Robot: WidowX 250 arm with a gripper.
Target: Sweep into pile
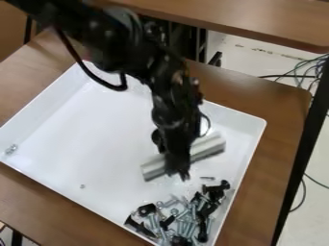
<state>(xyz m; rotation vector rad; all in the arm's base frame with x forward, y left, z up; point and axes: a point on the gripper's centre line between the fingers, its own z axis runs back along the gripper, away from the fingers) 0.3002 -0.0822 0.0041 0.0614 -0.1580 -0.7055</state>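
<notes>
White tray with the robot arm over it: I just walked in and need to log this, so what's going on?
The robot arm's gripper holds a pale bar over the white tray, seemingly as a sweeper. Most of the silver screws and black parts lie heaped in the tray's near corner. A small piece sits alone towards the left, and some clear bits lie in the left corner, so the sweeping looks unfinished.

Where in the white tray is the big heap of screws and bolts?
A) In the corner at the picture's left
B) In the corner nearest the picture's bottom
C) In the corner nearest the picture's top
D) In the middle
B: the heap of screws and bolts fills the tray's bottom corner.
</notes>
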